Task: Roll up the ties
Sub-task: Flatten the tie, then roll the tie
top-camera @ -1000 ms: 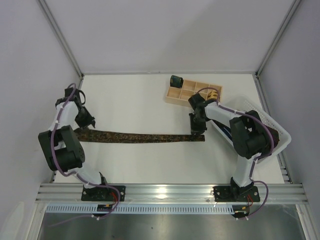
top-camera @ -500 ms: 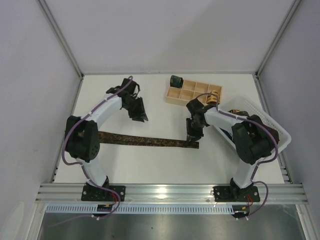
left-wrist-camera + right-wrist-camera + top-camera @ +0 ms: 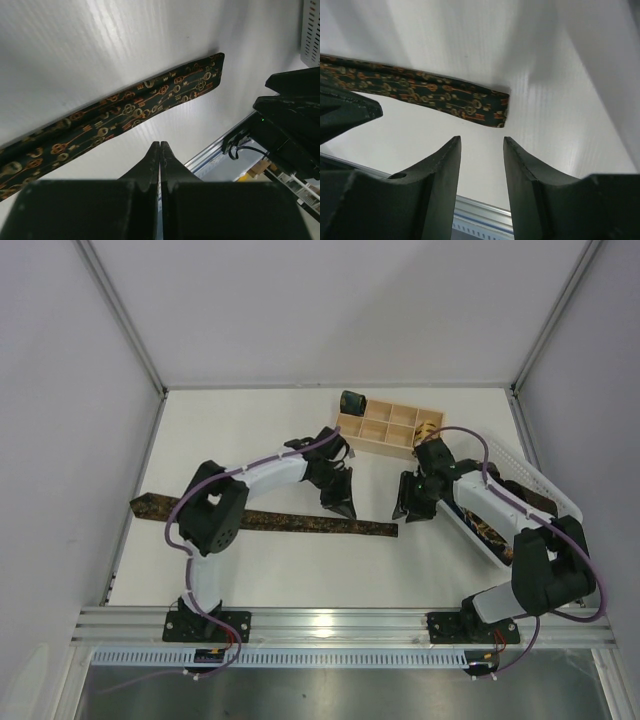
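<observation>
We take this for a robotics lab test cell, not a home or a shop. We see a bare white table (image 3: 250, 570) boxed in by plain pale wall panels (image 3: 330, 310) held in metal corner posts (image 3: 120, 315). Along the near edge runs an aluminium rail (image 3: 340, 622), and bolted to it are two cabled robot arms, the left arm (image 3: 265, 472) and the right arm (image 3: 490, 502).

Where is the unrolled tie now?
In the top view the unrolled tie lies flat left of centre; its right end lies just on the near side of the left gripper and the right gripper.
</observation>
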`<control>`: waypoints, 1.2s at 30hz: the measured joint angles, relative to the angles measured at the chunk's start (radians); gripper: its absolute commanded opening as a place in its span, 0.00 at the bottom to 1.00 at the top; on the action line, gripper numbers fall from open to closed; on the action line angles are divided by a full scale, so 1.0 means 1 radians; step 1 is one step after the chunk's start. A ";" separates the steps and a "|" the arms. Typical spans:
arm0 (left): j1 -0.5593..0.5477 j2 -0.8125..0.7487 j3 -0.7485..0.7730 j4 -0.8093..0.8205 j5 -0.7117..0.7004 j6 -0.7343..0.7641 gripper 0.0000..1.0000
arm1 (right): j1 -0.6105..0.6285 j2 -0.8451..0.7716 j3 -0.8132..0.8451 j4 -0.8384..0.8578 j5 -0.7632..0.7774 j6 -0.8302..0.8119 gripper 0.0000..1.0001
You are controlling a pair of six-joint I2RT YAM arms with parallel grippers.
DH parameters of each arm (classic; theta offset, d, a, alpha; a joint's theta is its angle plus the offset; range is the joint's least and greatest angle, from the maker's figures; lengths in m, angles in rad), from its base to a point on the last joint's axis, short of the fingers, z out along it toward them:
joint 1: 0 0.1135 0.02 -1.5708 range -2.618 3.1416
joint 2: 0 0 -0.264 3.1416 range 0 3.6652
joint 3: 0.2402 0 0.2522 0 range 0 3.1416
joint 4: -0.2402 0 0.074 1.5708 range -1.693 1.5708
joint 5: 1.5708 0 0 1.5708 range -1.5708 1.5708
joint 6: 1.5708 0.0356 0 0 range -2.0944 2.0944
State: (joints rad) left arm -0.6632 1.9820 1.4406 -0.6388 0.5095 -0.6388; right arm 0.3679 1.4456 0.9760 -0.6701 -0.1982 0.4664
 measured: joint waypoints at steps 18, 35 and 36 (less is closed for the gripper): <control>-0.103 0.163 0.098 0.048 -0.025 -0.095 0.01 | -0.123 0.070 -0.100 0.077 -0.114 -0.113 0.41; -0.103 0.191 0.104 0.030 -0.038 -0.093 0.01 | -0.106 0.049 -0.099 0.064 -0.048 -0.121 0.46; -0.103 0.191 0.104 0.030 -0.038 -0.092 0.00 | -0.083 0.043 -0.099 0.064 -0.051 -0.119 0.47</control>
State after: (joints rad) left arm -0.7658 2.1731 1.5444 -0.6090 0.4717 -0.7311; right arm 0.2852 1.4887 0.8772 -0.6056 -0.2489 0.3470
